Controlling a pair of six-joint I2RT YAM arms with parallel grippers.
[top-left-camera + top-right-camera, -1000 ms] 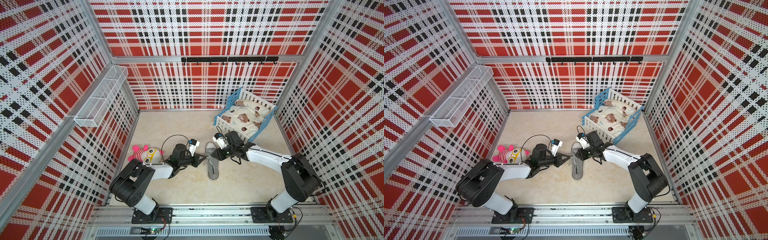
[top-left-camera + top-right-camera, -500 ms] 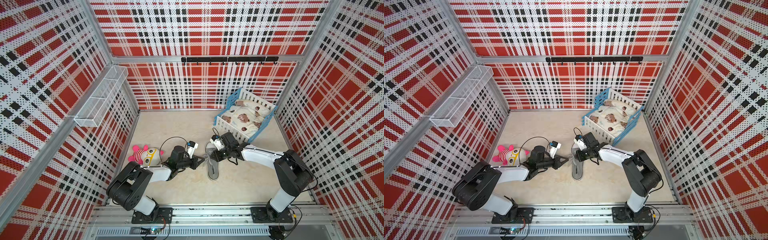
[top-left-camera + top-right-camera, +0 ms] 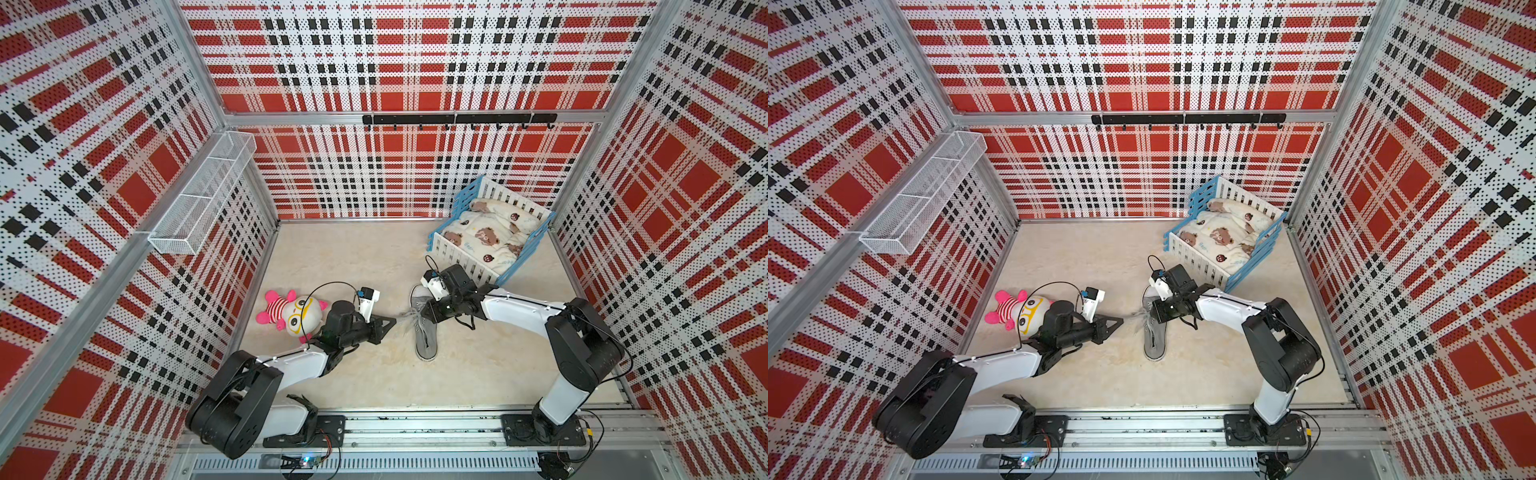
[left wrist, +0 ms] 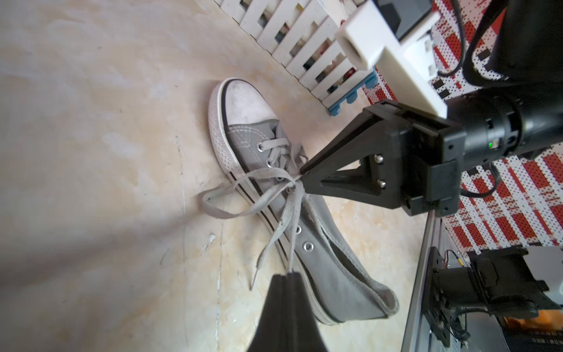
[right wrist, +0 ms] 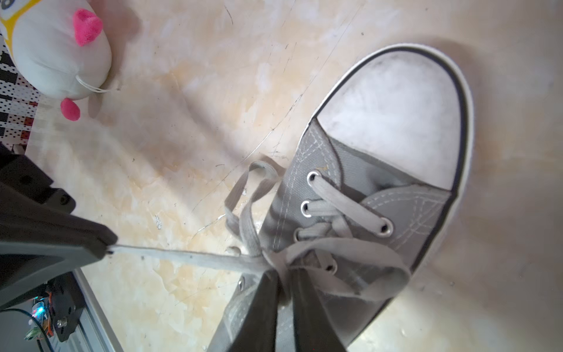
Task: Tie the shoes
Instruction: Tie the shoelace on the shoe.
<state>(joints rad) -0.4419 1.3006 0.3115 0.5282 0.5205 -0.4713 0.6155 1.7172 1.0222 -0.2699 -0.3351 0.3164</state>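
Right wrist: sneaker (image 5: 405,210) part-hidden (right tool (image 5: 285,274)).

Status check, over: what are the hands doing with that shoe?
Left hand shut on laces, taut. Right hand pinching laces over the shoe. Plush toy off aside.

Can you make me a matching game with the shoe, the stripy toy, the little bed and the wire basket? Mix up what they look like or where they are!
Things:
1. sneaker
2. plush toy
3. doll bed
4. wire basket

Clues:
A. white mesh, fixed to a side wall
B. grey with a white toe cap, its lace pinched by the left gripper
C. pink stripes, lying on the floor
D. blue and white, bear-print blanket inside

Pairs: 1-B, 2-C, 3-D, 4-A
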